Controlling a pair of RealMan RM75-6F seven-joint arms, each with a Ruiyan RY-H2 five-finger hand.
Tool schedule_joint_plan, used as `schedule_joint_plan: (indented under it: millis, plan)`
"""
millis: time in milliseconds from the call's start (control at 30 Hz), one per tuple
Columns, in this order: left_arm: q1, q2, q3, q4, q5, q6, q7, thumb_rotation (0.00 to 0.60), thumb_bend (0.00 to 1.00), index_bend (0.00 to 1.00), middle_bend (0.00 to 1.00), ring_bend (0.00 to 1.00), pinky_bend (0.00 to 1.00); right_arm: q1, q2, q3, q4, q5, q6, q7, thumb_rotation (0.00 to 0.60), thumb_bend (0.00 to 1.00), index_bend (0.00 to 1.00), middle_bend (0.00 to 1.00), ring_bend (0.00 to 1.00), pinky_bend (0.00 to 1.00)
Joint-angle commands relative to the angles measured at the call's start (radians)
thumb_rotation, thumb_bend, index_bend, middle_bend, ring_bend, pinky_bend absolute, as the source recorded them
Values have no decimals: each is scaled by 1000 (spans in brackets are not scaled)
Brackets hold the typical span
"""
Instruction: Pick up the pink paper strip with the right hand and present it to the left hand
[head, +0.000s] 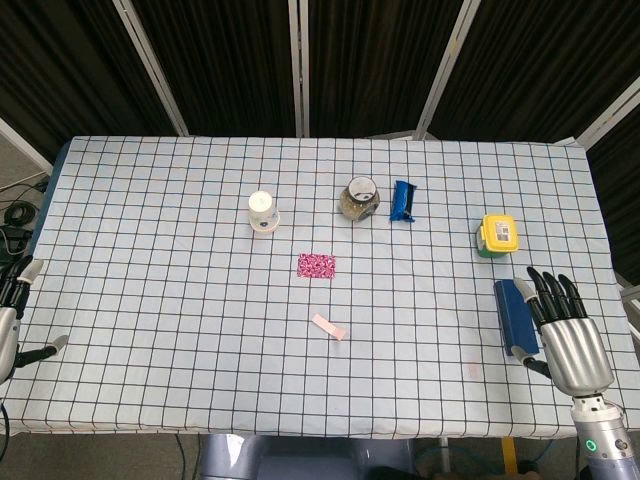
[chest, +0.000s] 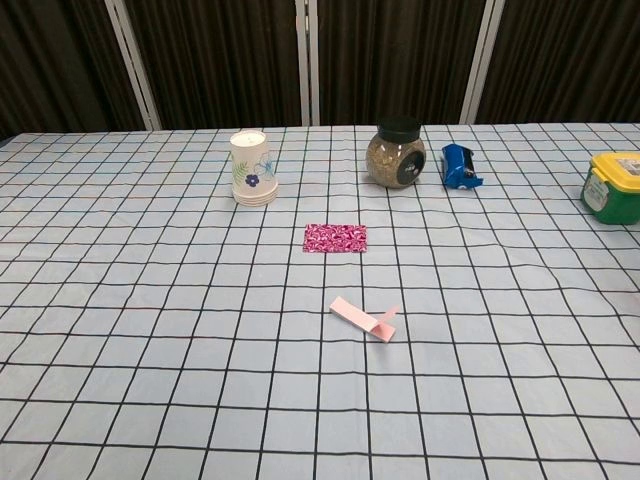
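Note:
The pink paper strip (head: 329, 326) (chest: 364, 319) lies flat near the table's middle front, one end curled up. My right hand (head: 565, 330) hovers at the right front edge in the head view, fingers spread and holding nothing, well to the right of the strip. My left hand (head: 12, 310) shows only partly at the far left edge, fingers apart and empty. Neither hand appears in the chest view.
A dark blue flat box (head: 514, 312) lies just beside my right hand. A yellow-lidded green container (head: 497, 236) (chest: 616, 187), blue object (head: 403, 201) (chest: 459, 166), glass jar (head: 359, 197) (chest: 396, 154), paper cup (head: 263, 211) (chest: 252, 168) and patterned pink card (head: 316, 265) (chest: 335, 238) stand farther back.

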Motion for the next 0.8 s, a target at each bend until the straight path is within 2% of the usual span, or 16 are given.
schedule_joint_plan:
  millis: [33, 233, 400, 567, 700, 800]
  plan:
    - [0, 0, -1, 2, -1, -2, -1, 600, 0, 0, 0, 0, 0, 0, -3, 1, 1, -1, -5, -4, 600, 0, 117, 0, 0, 0]
    - [1, 1, -4, 4, -5, -5, -4, 600, 0, 0, 0, 0, 0, 16, -13, -2, -3, -2, -49, 2, 600, 0, 118, 0, 0, 0]
    - [-1, -1, -10, 5, -14, -9, -2, 600, 0, 0, 0, 0, 0, 121, -26, -1, -20, -23, -221, 17, 600, 0, 146, 0, 0, 0]
    - [-16, -12, -25, 19, -54, -39, 11, 600, 0, 0, 0, 0, 0, 298, -58, 32, -51, -23, -482, 29, 600, 0, 348, 0, 0, 0]
    - [-27, -22, -30, 31, -79, -63, 21, 600, 0, 0, 0, 0, 0, 400, -135, 79, -31, 12, -604, -21, 600, 3, 424, 1, 0, 0]
    - [-33, -28, -32, 41, -94, -79, 23, 600, 0, 0, 0, 0, 0, 447, -202, 103, -6, 54, -661, -41, 600, 59, 460, 21, 0, 0]
